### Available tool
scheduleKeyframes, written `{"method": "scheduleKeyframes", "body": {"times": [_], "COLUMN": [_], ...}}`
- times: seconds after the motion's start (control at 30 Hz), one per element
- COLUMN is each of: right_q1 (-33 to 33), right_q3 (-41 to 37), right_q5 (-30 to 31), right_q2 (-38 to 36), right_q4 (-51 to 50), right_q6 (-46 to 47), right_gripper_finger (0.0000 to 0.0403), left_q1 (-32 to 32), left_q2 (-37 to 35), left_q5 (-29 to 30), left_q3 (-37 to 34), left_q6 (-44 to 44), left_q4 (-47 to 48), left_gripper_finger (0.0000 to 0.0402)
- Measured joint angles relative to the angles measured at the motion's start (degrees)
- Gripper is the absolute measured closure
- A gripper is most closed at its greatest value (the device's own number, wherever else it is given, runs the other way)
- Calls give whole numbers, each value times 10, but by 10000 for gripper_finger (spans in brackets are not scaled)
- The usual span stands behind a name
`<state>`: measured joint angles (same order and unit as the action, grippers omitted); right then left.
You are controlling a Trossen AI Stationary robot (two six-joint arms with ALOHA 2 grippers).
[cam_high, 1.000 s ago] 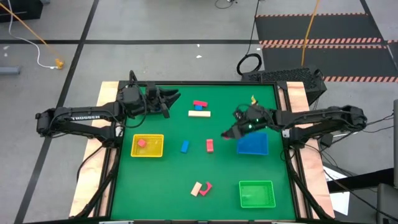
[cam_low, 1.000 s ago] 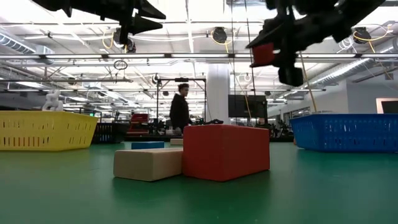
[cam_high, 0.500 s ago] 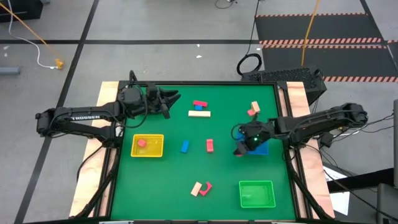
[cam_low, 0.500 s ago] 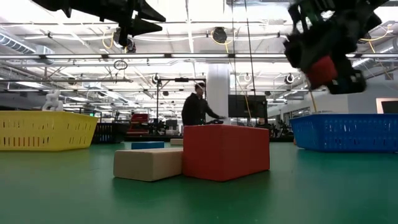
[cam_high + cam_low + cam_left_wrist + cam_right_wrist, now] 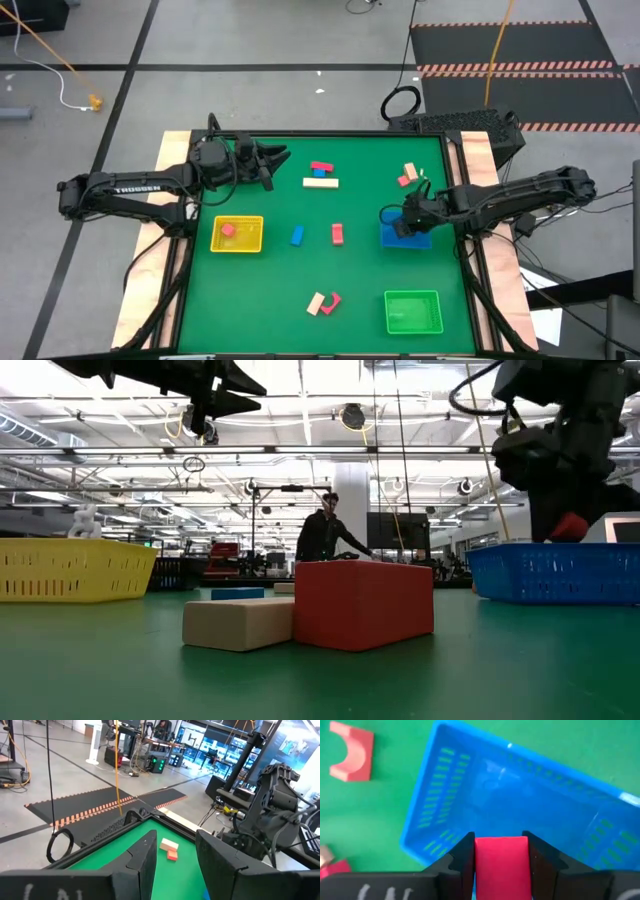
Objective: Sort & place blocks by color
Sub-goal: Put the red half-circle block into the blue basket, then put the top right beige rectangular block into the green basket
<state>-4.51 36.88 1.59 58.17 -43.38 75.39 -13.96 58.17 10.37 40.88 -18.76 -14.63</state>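
High view, catalogued left to right, clock directions taken from the table centre:

- Left gripper (image 5: 272,160), at about ten o'clock: we find it parked over the green table (image 5: 360,280), jaws standing a little apart with nothing between them, as the left wrist view confirms
- Yellow tray (image 5: 238,234), nine o'clock: one red block (image 5: 228,230) lies inside
- Blue block (image 5: 297,235) and red bar (image 5: 338,234), near centre, apart from each other
- Red, blue and tan pieces (image 5: 321,174), twelve o'clock, clustered together
- Tan and red pair (image 5: 323,302), six o'clock, touching
- Red and tan pair (image 5: 407,175), two o'clock
- Right gripper (image 5: 402,222), three o'clock: in the right wrist view we see its fingers (image 5: 462,857) clamped on a red block (image 5: 501,857), hanging over the blue tray (image 5: 520,800)
- Green tray (image 5: 413,311), five o'clock

Step in hand, as we judge it: carrying a red block for placing. It hangs above the blue tray, though the only red piece so far sorted sits in the yellow one; the next move calls for choosing the tray that matches, then lowering and letting go inside its walls
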Motion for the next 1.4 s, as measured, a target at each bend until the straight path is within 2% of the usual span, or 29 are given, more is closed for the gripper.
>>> {"method": "scheduleKeyframes", "body": {"times": [0.13,0.37,0.53,0.77,0.87,1.0,1.17,1.4], "right_q1": [0,0,2,32,56,97,160,270], "right_q3": [0,0,0,0,0,0,0,0], "right_q5": [30,28,27,27,35,87,161,202], "right_q2": [27,54,47,-1,-28,-57,-68,-36], "right_q4": [0,7,26,86,134,156,127,118], "right_q6": [-7,-5,-9,-19,-56,-105,-188,-299], "right_gripper_finger": [284,180,145,153,159,164,165,165], "left_q1": [0,0,0,0,0,-1,-7,-10], "left_q2": [0,0,0,0,0,0,0,0], "left_q5": [0,-4,-4,-4,-4,-3,2,2], "left_q3": [0,0,0,0,0,0,0,0], "left_q6": [-4,1,2,3,3,7,6,-4], "left_q4": [0,9,25,29,26,24,21,20], "left_gripper_finger": [266,266,266,266,266,266,266,266]}}
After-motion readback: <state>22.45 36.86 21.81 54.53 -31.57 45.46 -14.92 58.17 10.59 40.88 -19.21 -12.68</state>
